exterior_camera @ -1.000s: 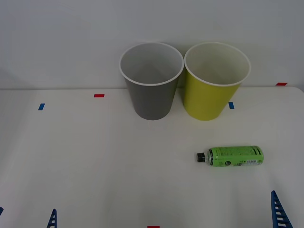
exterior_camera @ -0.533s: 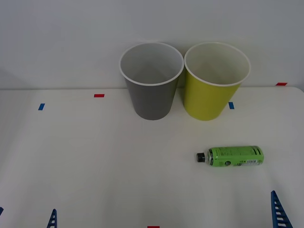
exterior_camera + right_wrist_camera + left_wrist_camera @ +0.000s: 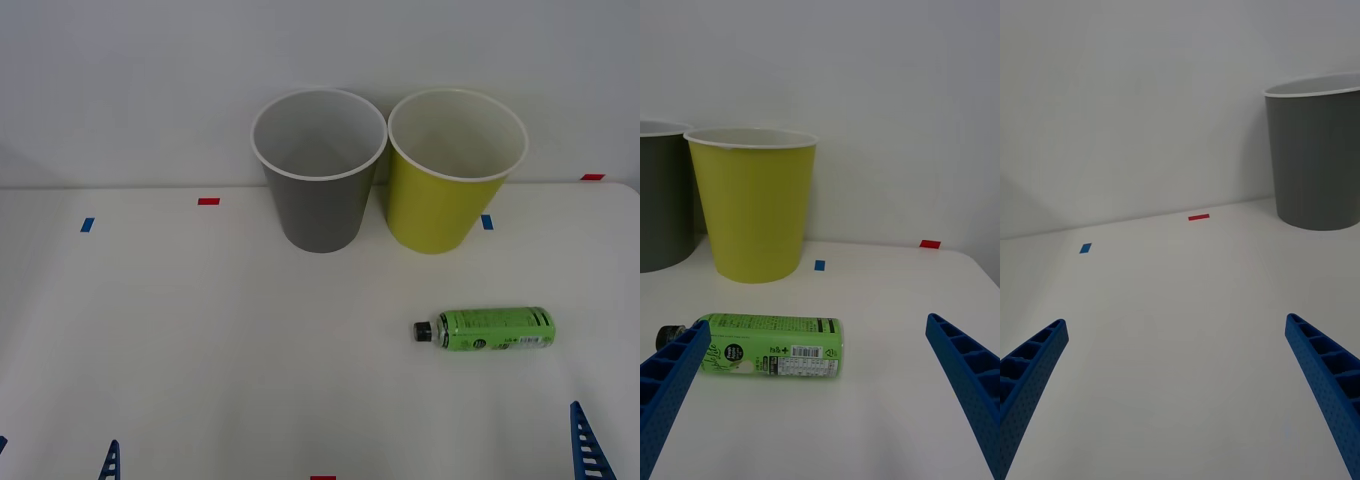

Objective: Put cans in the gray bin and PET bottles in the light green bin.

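Two bins stand side by side at the back of the white desk (image 3: 200, 340), right against the wall: the gray bin (image 3: 320, 190) on the left, the light green bin (image 3: 450, 190) on the right, rims almost touching, both upright and showing white insides. In front of the light green bin, well apart from it, the PET bottle (image 3: 490, 329) lies on its side, black cap pointing left toward the middle of the desk. The right hand (image 3: 820, 405) hovers high at the near edge, fingers spread wide, the bottle lying just ahead between them with bare desk in between. The left hand (image 3: 1180, 405) waits at the near left, fingers spread too, open desk before it and the gray bin off beyond. Small red and blue tape marks (image 3: 208, 201) dot the desk around the bins.
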